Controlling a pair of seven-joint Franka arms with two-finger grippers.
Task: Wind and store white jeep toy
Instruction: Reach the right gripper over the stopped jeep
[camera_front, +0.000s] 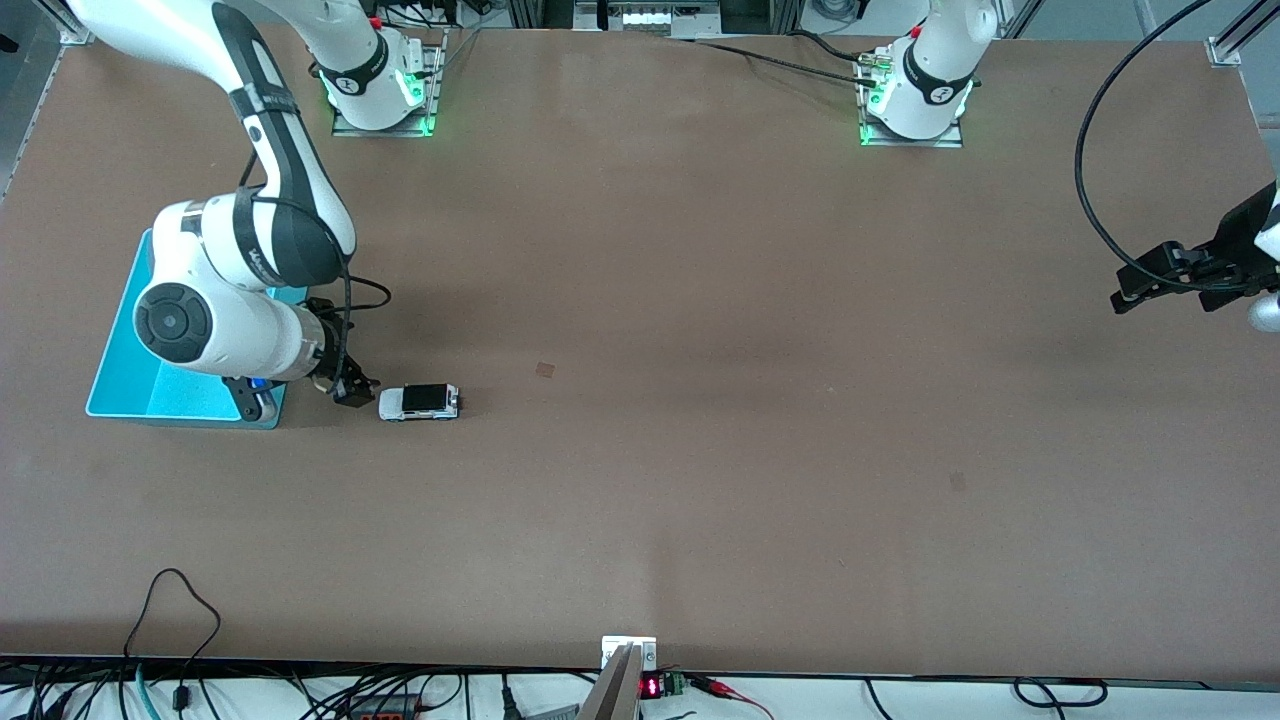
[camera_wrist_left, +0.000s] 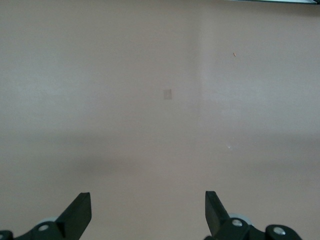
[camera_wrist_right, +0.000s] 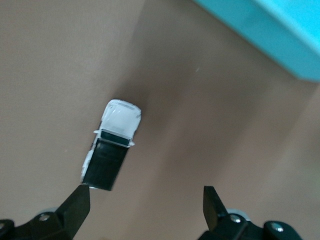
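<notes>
Bare table (camera_front: 700, 400) is seen all round the jeep (camera_front: 419, 402), except toward the bin (camera_front: 130, 385), where the open right gripper (camera_front: 352, 390) and its arm are in the way. The open left gripper (camera_wrist_left: 148, 212) is kept well apart.

White jeep toy (camera_front: 419, 402) upright on table (camera_front: 700, 400)

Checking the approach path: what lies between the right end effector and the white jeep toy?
Nothing: in the right wrist view only bare table separates the open right end effector from the white jeep toy.
</notes>
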